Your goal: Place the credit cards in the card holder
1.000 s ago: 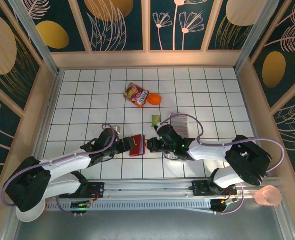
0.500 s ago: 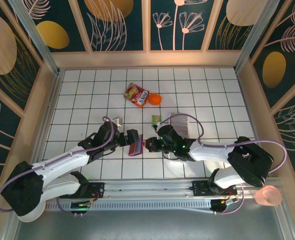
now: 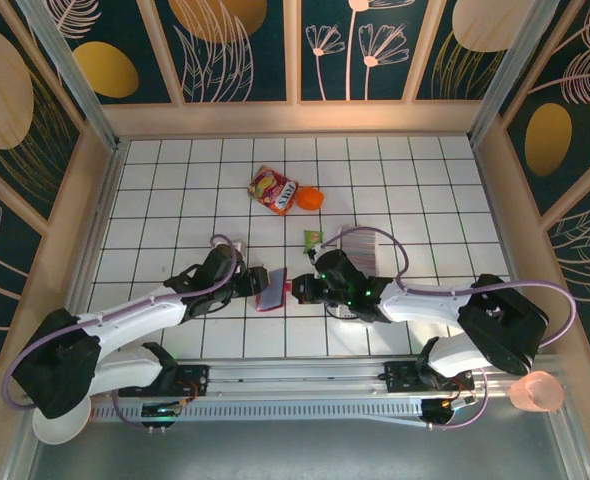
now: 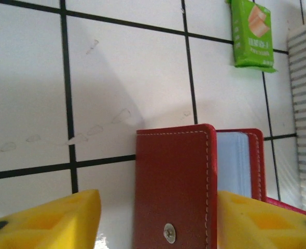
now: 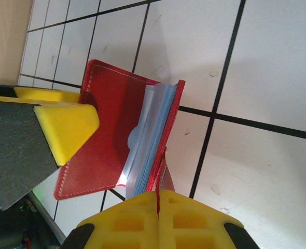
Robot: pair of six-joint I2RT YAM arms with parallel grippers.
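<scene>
My right claw (image 5: 157, 203) is pinched tight on a thin red flap of the card holder (image 3: 272, 288), reaching in from its 3 o'clock. My left claw (image 4: 158, 220) stands part open astride it from 9 o'clock, one pad (image 5: 67, 127) against the opened cover. The holder sits toward 6 o'clock on the table (image 3: 175, 200).

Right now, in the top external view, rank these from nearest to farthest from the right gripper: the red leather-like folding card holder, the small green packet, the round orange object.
1. The red leather-like folding card holder, clamped at the fingertips of the right gripper.
2. The small green packet, just beyond the gripper.
3. The round orange object, farther back still.
</scene>
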